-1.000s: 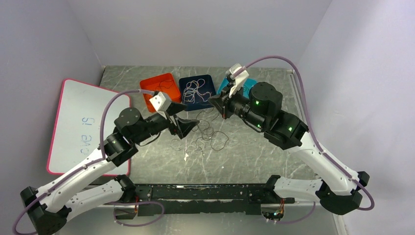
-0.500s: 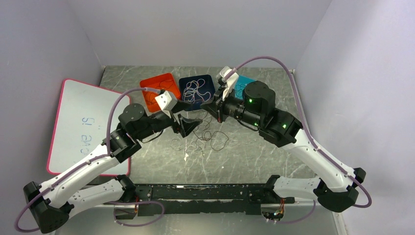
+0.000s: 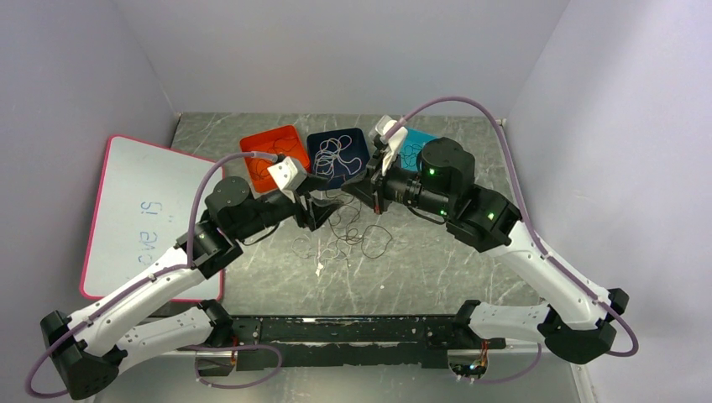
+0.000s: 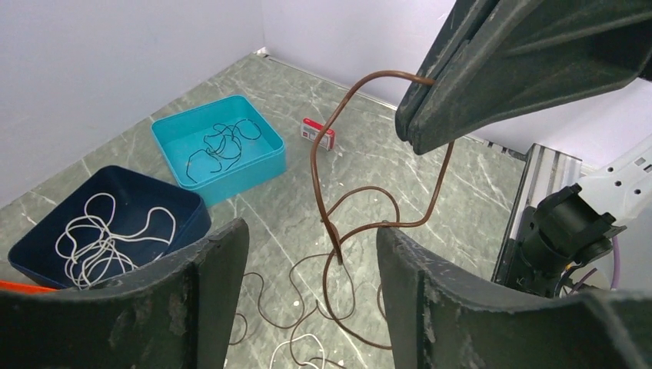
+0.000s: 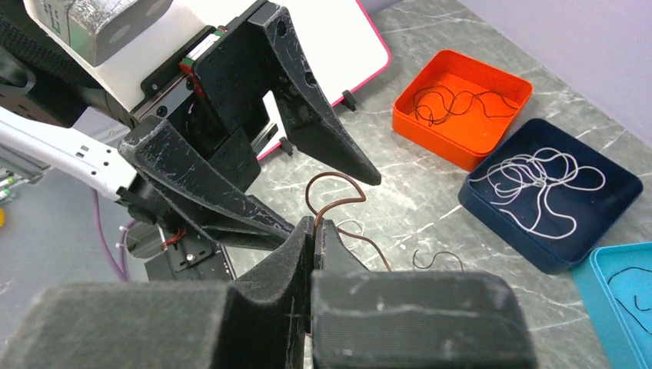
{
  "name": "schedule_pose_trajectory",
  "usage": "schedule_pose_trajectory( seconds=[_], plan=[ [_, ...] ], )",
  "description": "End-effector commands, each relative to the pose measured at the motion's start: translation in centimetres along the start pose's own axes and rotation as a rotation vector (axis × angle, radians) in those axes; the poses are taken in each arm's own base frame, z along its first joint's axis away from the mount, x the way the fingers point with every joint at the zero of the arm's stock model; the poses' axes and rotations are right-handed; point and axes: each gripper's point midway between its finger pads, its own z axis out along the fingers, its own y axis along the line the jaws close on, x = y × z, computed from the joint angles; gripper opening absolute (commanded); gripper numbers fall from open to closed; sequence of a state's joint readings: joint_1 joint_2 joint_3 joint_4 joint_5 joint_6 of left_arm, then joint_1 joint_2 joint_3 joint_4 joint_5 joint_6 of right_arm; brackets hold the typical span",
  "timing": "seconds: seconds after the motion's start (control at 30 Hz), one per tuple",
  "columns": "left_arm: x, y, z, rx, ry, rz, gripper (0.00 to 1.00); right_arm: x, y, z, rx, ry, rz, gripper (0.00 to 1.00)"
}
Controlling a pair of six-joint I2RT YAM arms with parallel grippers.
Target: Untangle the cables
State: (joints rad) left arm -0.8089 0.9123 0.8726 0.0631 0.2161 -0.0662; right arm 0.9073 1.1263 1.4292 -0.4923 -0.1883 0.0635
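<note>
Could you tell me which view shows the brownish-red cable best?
The left wrist view: the thin brownish-red cable hangs in clear loops from the shut right gripper. The right wrist view shows a short arch; the top view, a faint tangle.

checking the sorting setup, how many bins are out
3: orange bin back left, navy bin beside it in the middle, teal bin on the right, partly hidden by the right arm.
</note>
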Motion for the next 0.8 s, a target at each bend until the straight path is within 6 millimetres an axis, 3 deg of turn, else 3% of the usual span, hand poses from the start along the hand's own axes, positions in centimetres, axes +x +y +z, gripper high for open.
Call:
schedule_pose_trajectory(
  seconds=[0.0, 0.27, 0.5, 0.77],
  plan=[
    [-2.7, -0.1, 0.1, 0.001, -0.06, 0.032, 0.63, -0.9, 0.6, -0.2, -0.03, -0.016, -0.011, 0.0],
    [-3.3, -0.3, 0.1, 0.013, -0.074, 0.04, 0.24, -0.3, 0.2, 0.1, -0.011, -0.001, -0.004, 0.0],
    [-2.9, -0.3, -0.1, 0.008, -0.065, 0.033, 0.08, -0.4, -0.1, 0.0, 0.013, -0.006, -0.002, 0.01],
    [-2.1, 0.6, -0.1, -0.046, -0.042, -0.001, 0.07, -1.5, -1.0, -0.7, 0.074, -0.056, -0.003, 0.25]
  ],
)
